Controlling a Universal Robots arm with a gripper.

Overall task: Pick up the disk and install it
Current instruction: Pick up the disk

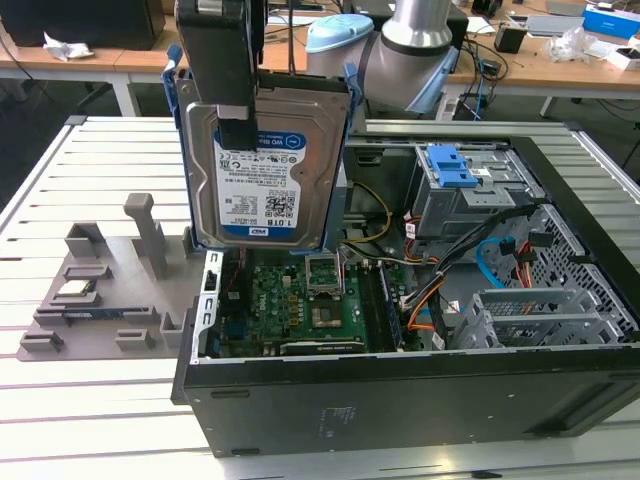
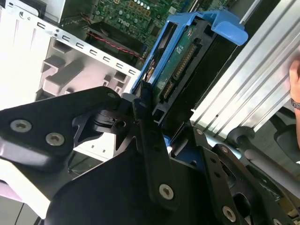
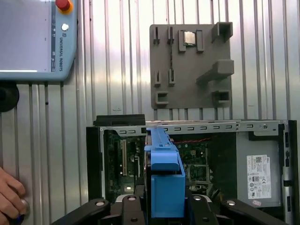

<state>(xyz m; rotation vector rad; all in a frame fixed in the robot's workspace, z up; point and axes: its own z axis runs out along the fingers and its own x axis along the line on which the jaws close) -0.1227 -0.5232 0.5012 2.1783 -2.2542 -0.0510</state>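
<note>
While gripper clamps disk, it hangs upright abv open PC case.

A slatted silver metal table is carrying the work.
An open black computer tower case is lying on its side on the slats, and a flat grey plastic fixture plate with raised blocks is sitting near it, towards the exterior view's left. In the first wrist view, a grey tablet-shaped control pendant with a red button is lying on the slats, and a person's hand is resting on them.

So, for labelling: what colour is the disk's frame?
The frame is bright blue; best in first wrist view.
</note>
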